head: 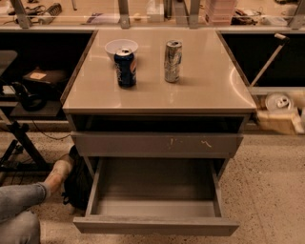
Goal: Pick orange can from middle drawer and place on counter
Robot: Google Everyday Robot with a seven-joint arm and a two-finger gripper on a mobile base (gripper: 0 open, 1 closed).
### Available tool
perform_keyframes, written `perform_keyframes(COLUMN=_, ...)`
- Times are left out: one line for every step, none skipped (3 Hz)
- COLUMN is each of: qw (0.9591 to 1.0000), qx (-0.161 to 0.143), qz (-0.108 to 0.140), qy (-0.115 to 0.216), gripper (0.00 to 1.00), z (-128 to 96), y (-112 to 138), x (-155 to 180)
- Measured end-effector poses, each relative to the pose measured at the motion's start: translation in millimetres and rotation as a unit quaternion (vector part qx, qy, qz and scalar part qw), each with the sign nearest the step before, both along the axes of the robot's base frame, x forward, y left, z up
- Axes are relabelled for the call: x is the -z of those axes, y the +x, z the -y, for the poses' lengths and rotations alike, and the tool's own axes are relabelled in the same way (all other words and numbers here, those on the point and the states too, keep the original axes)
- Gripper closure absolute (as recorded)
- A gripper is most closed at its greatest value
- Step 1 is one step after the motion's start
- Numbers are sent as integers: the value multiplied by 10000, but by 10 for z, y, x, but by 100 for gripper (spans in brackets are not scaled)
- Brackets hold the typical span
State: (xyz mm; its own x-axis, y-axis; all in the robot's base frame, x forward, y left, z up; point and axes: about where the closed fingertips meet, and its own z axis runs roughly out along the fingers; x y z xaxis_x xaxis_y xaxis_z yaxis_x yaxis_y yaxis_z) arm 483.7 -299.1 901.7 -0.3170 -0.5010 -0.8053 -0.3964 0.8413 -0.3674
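Reaching in low from the right edge (arm mostly out of frame), my gripper [282, 120] clasps the can [280, 102] tipped on its side, beside the counter [157, 93] and below its top; drawer [155, 225] stands open.

Floor: speckled terrazzo [276, 190], warm dim light. Rear: cluttered workbench [100, 19] with metal uprights [124, 12]. Left: dark shelf [33, 102], black stand legs [19, 143], a seated person's jeans leg [19, 209]. Claw [279, 114] at right, beside the grey cabinet [157, 143].
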Motion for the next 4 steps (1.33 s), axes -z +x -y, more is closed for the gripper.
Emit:
perform_keyframes(qw=9996, qx=-224, qz=85, qy=171, gripper=100, z=-372, y=267, x=-212)
perform_keyframes(qw=9996, qx=-226, qz=79, qy=173, gripper=100, z=-375, y=264, x=-207)
perform_keyframes(qw=9993, qx=-367, qz=21, qy=56, gripper=100, z=-443, y=467, x=-330)
perform_keyframes(qw=9990, qx=-293, qz=-313, qy=-113, gripper=100, z=-206, y=854, x=-574)
